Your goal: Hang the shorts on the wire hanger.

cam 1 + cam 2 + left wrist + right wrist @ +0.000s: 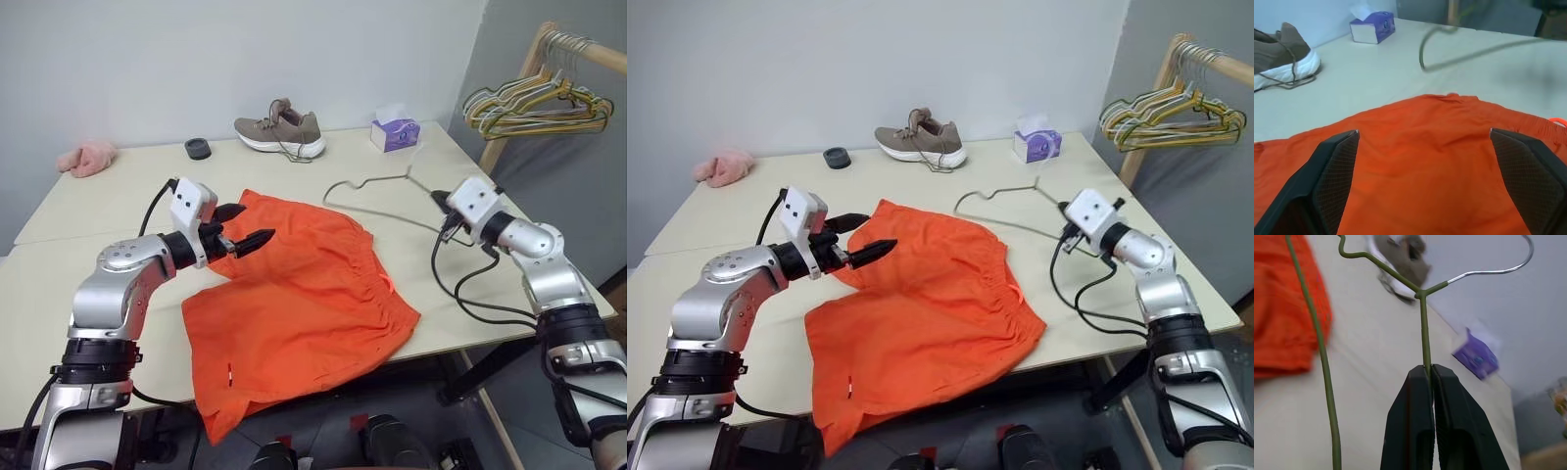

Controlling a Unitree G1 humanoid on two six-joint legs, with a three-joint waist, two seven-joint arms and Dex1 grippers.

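Shorts [304,304] under open left claw [247,227] | right claw [1428,369] pinches wire hanger [1422,328]

Lying on the table [88,211] are one pair of shorts [304,304], one shoe [281,128], one tissue box [396,132], one pink cloth [86,157] and one small dark ring [198,148]. One bunch of hangers [534,103], too tangled to count, is hanging on one rack [524,78].

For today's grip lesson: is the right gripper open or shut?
Shut: the right gripper has its fingers pressed together on the wire hanger.
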